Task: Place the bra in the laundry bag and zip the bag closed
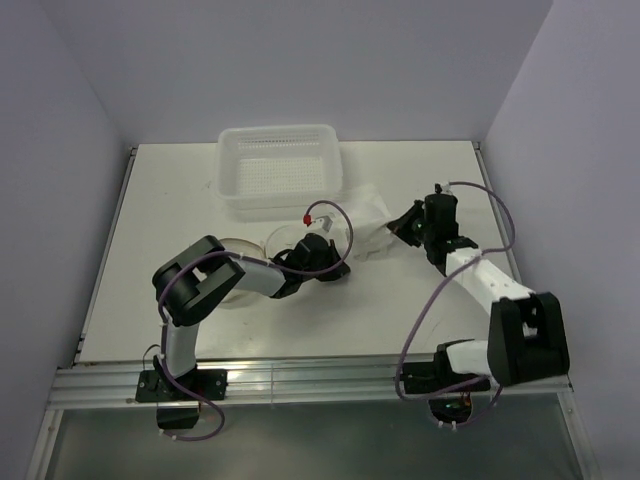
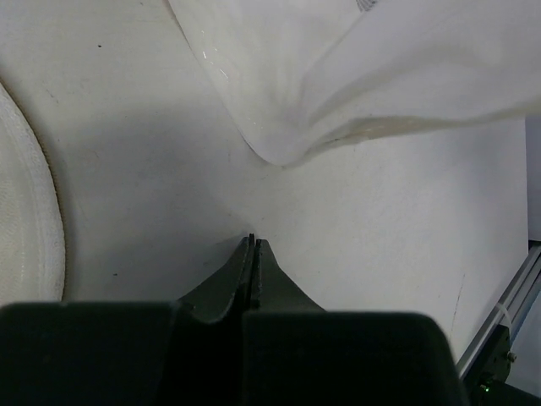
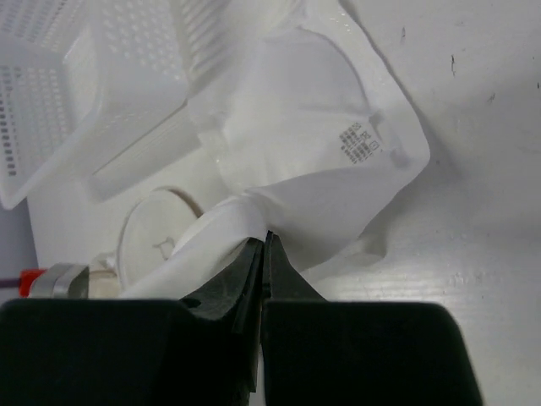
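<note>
Noted: right gripper (image 3: 266, 241) pinched shut on bra (image 3: 321, 161) fold; left gripper (image 2: 254, 247) closed, empty. Best seemed: drag bra low toward laundry bag (image 3: 152, 224), left to hold mesh open.

The top view looks down from 6 o'clock; both wrist views sit close over the table (image 1: 170, 200), sharing the bra (image 3: 321, 144).
</note>
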Robot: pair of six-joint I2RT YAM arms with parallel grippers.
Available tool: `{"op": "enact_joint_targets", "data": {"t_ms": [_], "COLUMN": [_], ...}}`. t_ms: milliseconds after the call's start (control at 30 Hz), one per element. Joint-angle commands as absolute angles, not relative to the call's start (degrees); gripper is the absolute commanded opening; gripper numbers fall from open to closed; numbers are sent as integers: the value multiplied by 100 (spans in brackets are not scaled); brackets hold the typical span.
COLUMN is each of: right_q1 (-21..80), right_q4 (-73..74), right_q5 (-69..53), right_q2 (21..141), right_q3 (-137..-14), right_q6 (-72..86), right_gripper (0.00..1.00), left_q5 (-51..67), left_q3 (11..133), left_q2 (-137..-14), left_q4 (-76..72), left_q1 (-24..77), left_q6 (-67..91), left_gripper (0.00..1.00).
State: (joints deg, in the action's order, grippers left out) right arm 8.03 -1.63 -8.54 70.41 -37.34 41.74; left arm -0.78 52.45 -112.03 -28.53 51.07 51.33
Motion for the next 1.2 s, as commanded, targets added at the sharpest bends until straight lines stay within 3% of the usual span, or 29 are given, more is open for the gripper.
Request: {"op": "enact_joint_targets", "data": {"t_ms": [0,133,200,267,333,433,533,600,633,767,967,1067,1100,1167], "right_q1": [730,686,685,685,685,677,659,633,624,598,624,615,615,606], "right_q4": [-730,-923,-993,-941,-791,-545,-572,-501,-492,-316,-1334,-1861,-1924,-1951], "right_q5": [-773,-860,-931,-984,-915,-799,-896,-1001,-1080,-1134,-475,-247,-246,-316], "right_q2": [7838,8717,9034,9175,9263,9675,10106,10239,10204,9128,6717,6311,6311,6477], "right_q3": [-4367,-4885,-5211,-5448,-5624,-6089,-6257,-6460,-6556,-6373,-3730,-2630,-2454,-2268], "right_q6": [4201,4280,4341,4333,4280,4166,4131,4087,4043,3727,4445,4780,4842,4939], "right_gripper": [0,9,20,22,25,35,60,69,78,94,96,88,78,71], "left_q5": [105,53,44,62,53,35,35,-175,-202,-193,-273,-369,-439,-553], "left_q3": [5186,5107,5194,5369,5545,5669,5695,5722,5774,5914,6433,6924,7048,7426], "left_q2": [-11004,-10732,-10627,-10600,-10600,-10573,-10512,-10503,-10512,-10564,-10810,-11055,-11135,-11354], "left_q4": [-3164,-3094,-2963,-2760,-2707,-2602,-2523,-2409,-2347,-2277,-2083,-1715,-1618,-1363], "left_q1": [5106,5098,5072,5028,4975,4948,4948,4940,4939,4904,4773,4746,4737,4702], "left_q6": [5115,5159,5159,5159,5098,5063,5080,5063,5071,4984,4729,4335,4263,4062], "left_gripper": [0,0,7,38,56,58,59,59,59,59,57,57,57,57]}}
